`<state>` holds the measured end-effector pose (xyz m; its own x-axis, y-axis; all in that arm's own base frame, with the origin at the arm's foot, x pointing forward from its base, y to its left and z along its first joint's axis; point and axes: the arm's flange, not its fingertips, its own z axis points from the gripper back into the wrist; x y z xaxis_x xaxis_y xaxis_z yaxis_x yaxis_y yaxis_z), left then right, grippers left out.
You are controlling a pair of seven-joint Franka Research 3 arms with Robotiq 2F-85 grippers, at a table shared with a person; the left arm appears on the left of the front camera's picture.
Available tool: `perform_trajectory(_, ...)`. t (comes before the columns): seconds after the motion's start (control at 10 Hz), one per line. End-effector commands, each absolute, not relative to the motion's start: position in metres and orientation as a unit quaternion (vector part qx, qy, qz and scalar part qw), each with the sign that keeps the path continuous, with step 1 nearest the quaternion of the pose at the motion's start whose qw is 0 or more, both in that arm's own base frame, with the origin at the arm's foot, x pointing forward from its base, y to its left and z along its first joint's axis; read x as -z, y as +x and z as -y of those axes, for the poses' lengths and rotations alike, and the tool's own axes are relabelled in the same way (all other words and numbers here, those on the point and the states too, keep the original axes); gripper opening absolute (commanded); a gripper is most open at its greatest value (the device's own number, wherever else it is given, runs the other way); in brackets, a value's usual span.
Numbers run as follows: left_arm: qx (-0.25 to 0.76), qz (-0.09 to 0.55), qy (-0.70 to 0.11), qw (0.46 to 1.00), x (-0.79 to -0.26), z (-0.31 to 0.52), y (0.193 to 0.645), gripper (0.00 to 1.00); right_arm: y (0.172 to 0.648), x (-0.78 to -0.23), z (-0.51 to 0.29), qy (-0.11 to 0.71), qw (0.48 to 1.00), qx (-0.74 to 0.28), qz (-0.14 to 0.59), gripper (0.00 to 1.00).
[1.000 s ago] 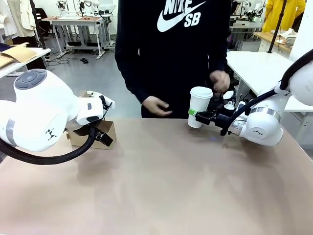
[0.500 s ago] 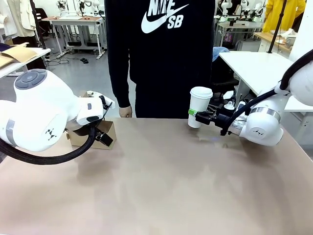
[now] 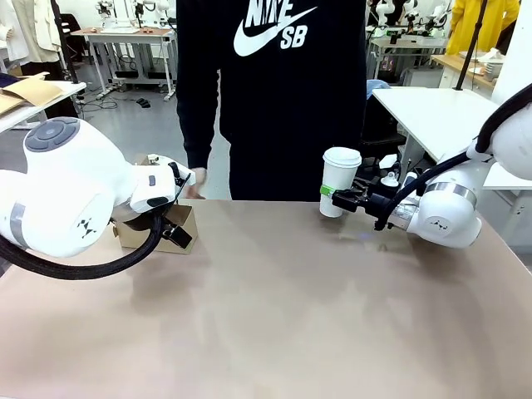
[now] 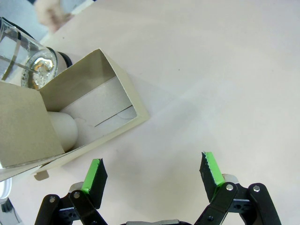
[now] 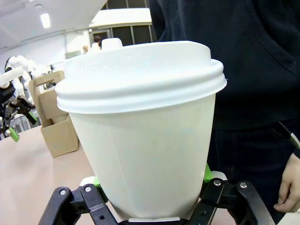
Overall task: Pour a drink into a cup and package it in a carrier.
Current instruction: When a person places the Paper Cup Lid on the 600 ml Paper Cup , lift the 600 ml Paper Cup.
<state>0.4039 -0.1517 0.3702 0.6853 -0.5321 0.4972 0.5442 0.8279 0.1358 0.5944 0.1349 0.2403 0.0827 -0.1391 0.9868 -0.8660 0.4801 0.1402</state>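
Observation:
My right gripper (image 3: 333,198) is shut on a white paper cup (image 3: 339,180) with a white lid, held upright above the table's far right. In the right wrist view the cup (image 5: 140,140) stands between the green pads (image 5: 206,174). The brown cardboard carrier (image 3: 148,233) sits at the far left, partly behind my left arm. My left gripper (image 4: 152,172) hangs open just beside the carrier (image 4: 93,101), nothing between its fingers. A pale cup (image 4: 63,129) lies in one pocket. The clear glass jug (image 4: 23,54) stands behind the carrier; I cannot make out dark liquid in it.
A person in a black hoodie (image 3: 274,100) stands at the far edge, one hand (image 3: 196,178) low near my left arm and the other (image 5: 288,187) hanging by the cup. The bare brown table (image 3: 283,307) stretches between the arms.
The person has stepped to the left and dropped both hands. One hand now hangs near my left arm. Neither arm has moved.

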Motion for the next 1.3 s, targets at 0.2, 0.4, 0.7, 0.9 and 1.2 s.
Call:
perform_trajectory(0.2, 0.294, 0.267, -0.012, 0.918, -0.370, 0.152, 0.404, 1.00, 0.567, -0.331, -0.125, 0.426, 0.619, -0.287, 0.594, 0.80)
perform_trajectory(0.4, 0.294, 0.267, -0.012, 0.918, -0.370, 0.152, 0.404, 1.00, 0.544, -0.390, -0.122, 0.424, 0.615, -0.315, 0.586, 0.80)
perform_trajectory(0.7, 0.294, 0.267, -0.012, 0.918, -0.370, 0.152, 0.404, 1.00, 0.464, -0.487, -0.123, 0.386, 0.599, -0.372, 0.595, 0.80)
perform_trajectory(0.9, 0.294, 0.267, -0.012, 0.918, -0.370, 0.152, 0.404, 1.00, 0.436, -0.521, -0.127, 0.381, 0.591, -0.384, 0.599, 0.80)
perform_trajectory(1.2, 0.294, 0.267, -0.012, 0.918, -0.370, 0.152, 0.404, 1.00, 0.445, -0.540, -0.138, 0.410, 0.577, -0.372, 0.600, 0.80)
